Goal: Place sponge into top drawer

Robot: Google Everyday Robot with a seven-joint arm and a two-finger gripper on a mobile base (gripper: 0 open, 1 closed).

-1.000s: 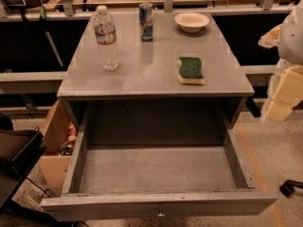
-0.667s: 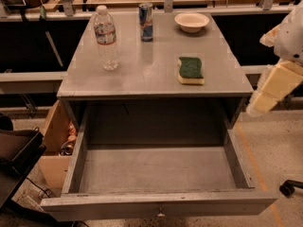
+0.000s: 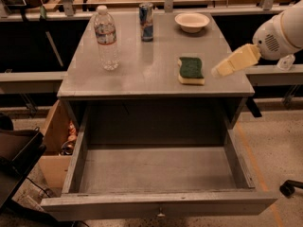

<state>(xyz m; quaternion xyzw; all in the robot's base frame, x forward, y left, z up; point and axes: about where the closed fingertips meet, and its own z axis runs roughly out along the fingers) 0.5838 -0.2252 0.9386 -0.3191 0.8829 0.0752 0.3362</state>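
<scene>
Camera view: end effector (image 3: 220,71) beside sponge (image 3: 191,69)

Nothing can be read: the bottle (image 3: 106,37) label at 11 o'clock and the can (image 3: 146,21) print at 12 are perhaps lettered, but illegible. The gripper (image 3: 220,71) hovers at the sponge's (image 3: 191,68) 3 o'clock.

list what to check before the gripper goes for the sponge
1. Drawer pulled open: ok.
2. Sponge flat on the table, green face up, unheld: ok.
3. Gripper just right of the sponge in view, not touching it: ok.
4. Bottle, can, bowl well apart from the sponge: ok.
5. Gripper height over the table: cannot tell.
</scene>
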